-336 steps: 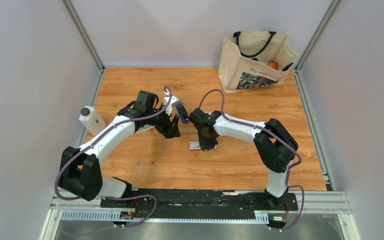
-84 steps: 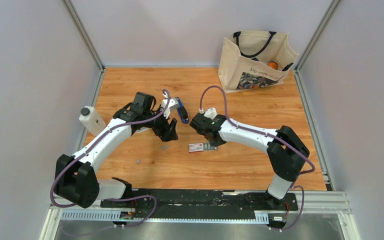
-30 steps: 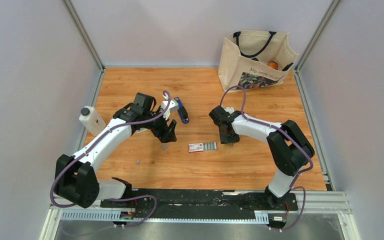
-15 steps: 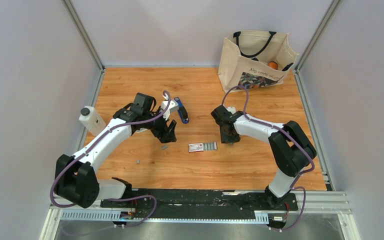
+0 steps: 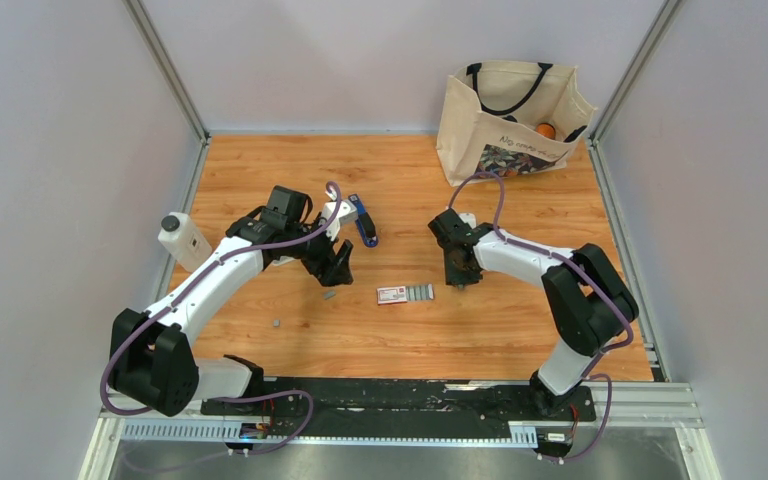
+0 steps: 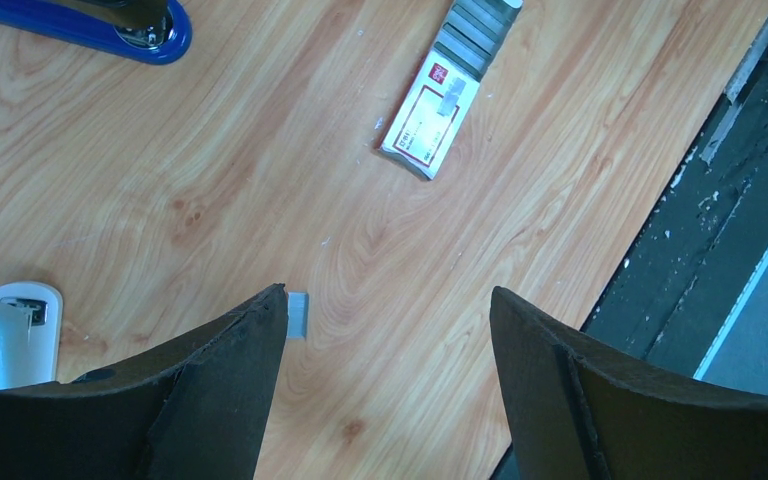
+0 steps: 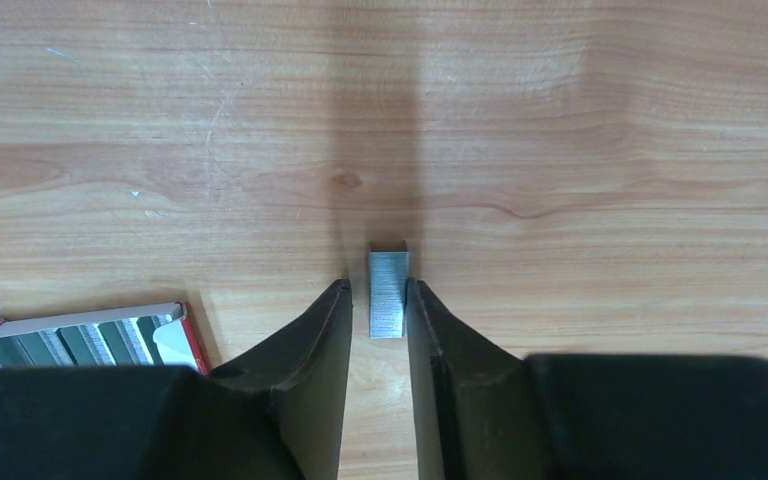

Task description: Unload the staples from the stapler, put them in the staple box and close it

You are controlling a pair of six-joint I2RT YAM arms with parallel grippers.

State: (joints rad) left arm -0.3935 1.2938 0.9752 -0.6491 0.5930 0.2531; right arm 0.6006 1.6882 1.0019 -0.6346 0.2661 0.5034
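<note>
The blue and black stapler (image 5: pixel 362 220) lies on the table just beyond my left gripper (image 5: pixel 340 268), and its blue end shows in the left wrist view (image 6: pixel 80 25). The left gripper (image 6: pixel 388 295) is open and empty, with a short grey strip of staples (image 6: pixel 297 313) beside its left finger. That strip (image 5: pixel 328 295) and another bit (image 5: pixel 277 323) lie apart on the table. My right gripper (image 5: pixel 457 280) is low over the table. In the right wrist view its jaws (image 7: pixel 378 283) are narrowly apart and straddle a staple strip (image 7: pixel 388 293). The right finger touches the strip and a slim gap shows on the left.
A white-and-red box (image 5: pixel 393 294) lies between the grippers with grey strips sticking out of its right end (image 5: pixel 420 291); it also shows in both wrist views (image 6: pixel 430 125) (image 7: pixel 80 340). A tote bag (image 5: pixel 510 120) stands at the back right. A white bottle (image 5: pixel 182 240) stands at the left edge.
The right gripper has moved right, away from the white-and-red box, and in the last half second shifted slightly further. The left arm and the stapler have not moved in the last second.
</note>
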